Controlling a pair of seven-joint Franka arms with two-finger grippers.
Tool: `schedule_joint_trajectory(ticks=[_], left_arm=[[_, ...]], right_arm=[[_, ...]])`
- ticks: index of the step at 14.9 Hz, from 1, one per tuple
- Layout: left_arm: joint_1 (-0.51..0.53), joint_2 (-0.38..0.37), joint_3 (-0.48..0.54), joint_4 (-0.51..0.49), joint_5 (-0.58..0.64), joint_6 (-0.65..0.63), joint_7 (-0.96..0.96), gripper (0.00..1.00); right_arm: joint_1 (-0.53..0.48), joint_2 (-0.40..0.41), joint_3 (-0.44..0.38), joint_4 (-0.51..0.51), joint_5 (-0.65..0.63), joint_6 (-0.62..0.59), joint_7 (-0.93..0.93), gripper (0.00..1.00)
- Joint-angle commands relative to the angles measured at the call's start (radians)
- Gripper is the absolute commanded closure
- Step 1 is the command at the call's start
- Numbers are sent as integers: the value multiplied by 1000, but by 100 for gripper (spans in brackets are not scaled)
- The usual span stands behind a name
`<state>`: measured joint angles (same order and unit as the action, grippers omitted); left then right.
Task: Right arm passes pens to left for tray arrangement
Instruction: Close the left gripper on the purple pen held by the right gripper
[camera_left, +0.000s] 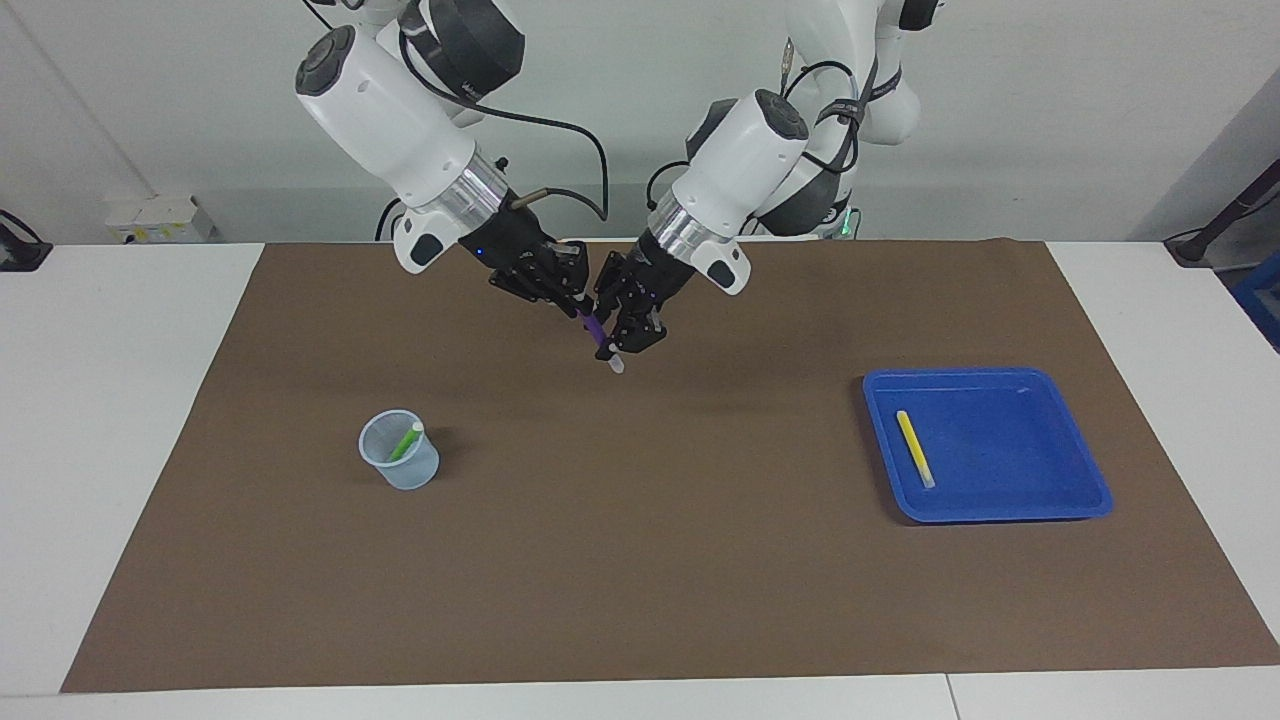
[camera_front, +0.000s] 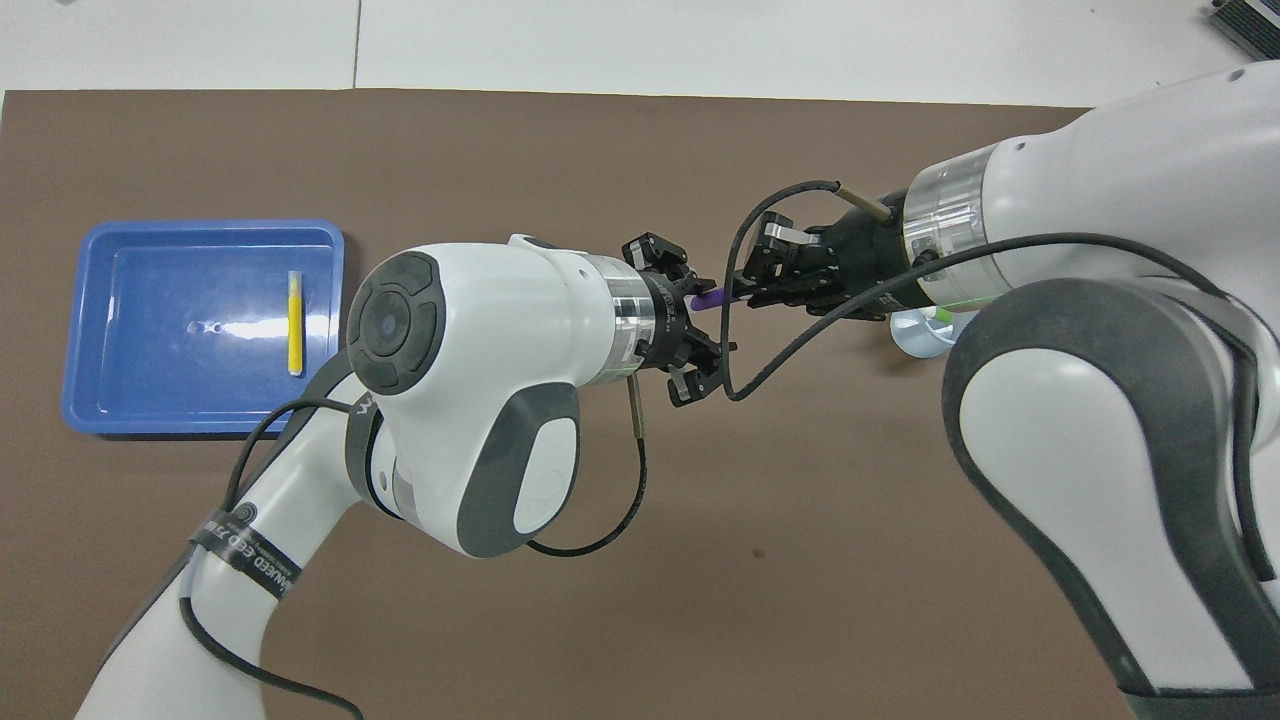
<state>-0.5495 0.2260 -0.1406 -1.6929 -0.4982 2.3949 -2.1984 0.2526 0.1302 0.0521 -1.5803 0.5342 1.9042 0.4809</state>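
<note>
A brown mat (camera_left: 640, 560) covers a white table (camera_left: 120, 450) under a plain pale wall. Closest to my bases, both claws meet in the air over the mat's middle. My right claw (camera_left: 577, 304) is clenched on the upper part of the purple pen (camera_left: 594, 327), which slants down with its white end lowest. My left claw (camera_left: 622, 345) sits around the pen's lower part, just above that white end. I cannot tell whether it has clamped yet.

I judge this to be the handover itself. To do it well, my left should bite squarely on the barrel, not on the tip, and grip firmly before my right lets go. My right should then open fully and back off along its own line, so it doesn't drag the pen askew.

Farther out, the cup (camera_left: 400, 465) stands toward my right arm's end with the green pen (camera_left: 405, 441) leaning in it. The tray (camera_left: 1000, 512) lies toward my left arm's end with the yellow pen (camera_left: 915, 448) flat inside it, near the rim that faces the cup.

From overhead, my left wrist hides most of the purple pen, and my right forearm covers most of the cup. The contact between my left claw and the barrel is lost among black links.
</note>
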Motion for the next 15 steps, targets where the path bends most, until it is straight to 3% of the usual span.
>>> schedule_joint_trajectory(ticks=[1,4,10,12,15], left_arm=[[-18,-2,16,-5,-2,17,-4,86],[-17,0,16,4,42,6,-4,93],[-4,0,18,19,61,-22,11,94],[-3,1,18,30,91,-52,35,100],[-4,0,18,32,104,-53,37,100]], right_arm=[[-7,-14,3,-21,24,13,-8,100],[-7,-14,3,-21,24,13,-8,100],[-7,-14,3,-21,23,13,-10,100],[-7,-14,3,-21,23,13,-15,100],[-7,-14,3,-21,12,13,-24,99]])
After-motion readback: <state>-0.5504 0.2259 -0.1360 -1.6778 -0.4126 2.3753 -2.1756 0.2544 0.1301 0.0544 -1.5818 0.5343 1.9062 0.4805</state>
